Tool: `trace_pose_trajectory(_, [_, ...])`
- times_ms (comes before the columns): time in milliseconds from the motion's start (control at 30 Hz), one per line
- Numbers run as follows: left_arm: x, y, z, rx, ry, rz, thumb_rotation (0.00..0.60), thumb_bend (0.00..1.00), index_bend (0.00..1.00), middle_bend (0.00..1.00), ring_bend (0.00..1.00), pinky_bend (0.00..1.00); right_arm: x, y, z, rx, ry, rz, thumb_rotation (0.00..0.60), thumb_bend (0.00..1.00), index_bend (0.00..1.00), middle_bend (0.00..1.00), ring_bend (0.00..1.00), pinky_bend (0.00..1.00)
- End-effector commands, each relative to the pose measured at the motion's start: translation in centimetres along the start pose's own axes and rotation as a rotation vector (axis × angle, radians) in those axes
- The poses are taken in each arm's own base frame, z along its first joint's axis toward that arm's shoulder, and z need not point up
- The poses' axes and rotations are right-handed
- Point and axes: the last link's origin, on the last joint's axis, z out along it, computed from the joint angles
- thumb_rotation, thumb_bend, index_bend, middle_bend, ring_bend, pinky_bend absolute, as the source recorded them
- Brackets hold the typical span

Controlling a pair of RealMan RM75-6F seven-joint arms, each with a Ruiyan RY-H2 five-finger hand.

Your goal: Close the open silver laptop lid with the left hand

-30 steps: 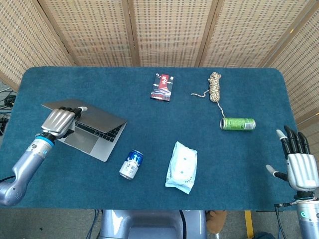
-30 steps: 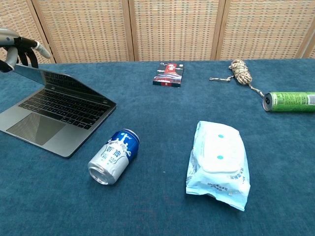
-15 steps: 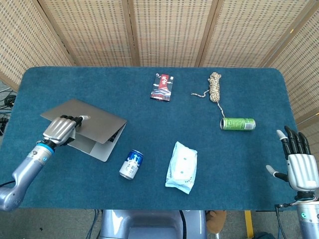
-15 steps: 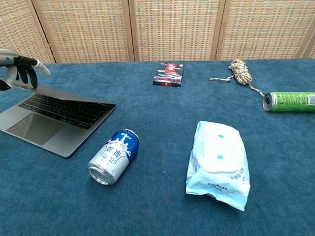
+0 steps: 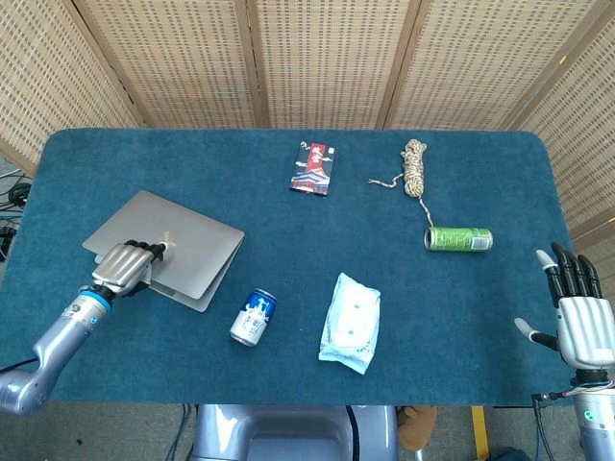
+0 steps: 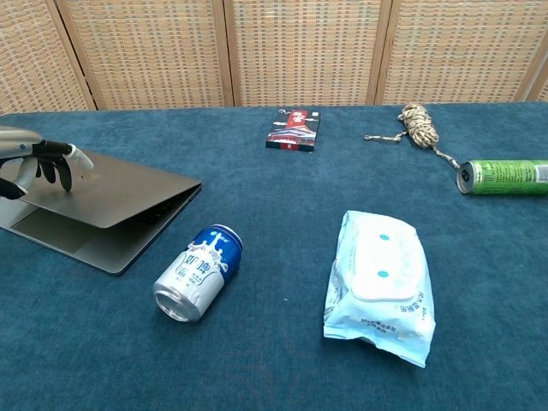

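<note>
The silver laptop (image 5: 178, 238) (image 6: 120, 198) lies at the table's left side with its lid nearly down; a narrow gap still shows along its front edge. My left hand (image 5: 127, 265) (image 6: 36, 161) presses on top of the lid near its left edge, fingers curled over it. My right hand (image 5: 579, 312) hangs off the table's right front corner, fingers spread, holding nothing. The chest view does not show it.
A blue can (image 5: 253, 318) (image 6: 199, 271) lies just right of the laptop's front. A wipes pack (image 5: 351, 322) sits mid-table, a green can (image 5: 459, 238) to the right, a rope coil (image 5: 414, 165) and a red packet (image 5: 315, 168) at the back.
The lid has swung down from about half open to almost flat, with my left hand following it downward and toward the front. The right hand stayed put.
</note>
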Motion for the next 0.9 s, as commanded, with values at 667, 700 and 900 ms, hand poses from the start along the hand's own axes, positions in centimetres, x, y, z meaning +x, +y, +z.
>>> trace_pose_trajectory(667, [-4.7, -1.4, 0.8, -0.002, -0.024, -0.1, 0.6, 1.0, 0.15, 0.33, 0.29, 0.25, -0.2, -0.2, -0.1, 0.009, -0.006, -0.005, 0.6, 0.0, 0.04, 0.0, 0.0, 0.0])
trace_pose_trajectory(700, [-4.7, -1.4, 0.8, -0.002, -0.024, -0.102, 0.6, 1.0, 0.15, 0.33, 0.29, 0.25, -0.2, -0.1, -0.1, 0.009, -0.005, -0.006, 0.6, 0.0, 0.04, 0.0, 0.0, 0.0])
trace_pose_trajectory(900, [-2.9, -1.2, 0.3, -0.039, 0.079, -0.153, 0.6, 1.0, 0.15, 0.33, 0.29, 0.25, -0.1, -0.1, 0.0, 0.005, -0.002, -0.004, 0.6, 0.0, 0.04, 0.0, 0.0, 0.0])
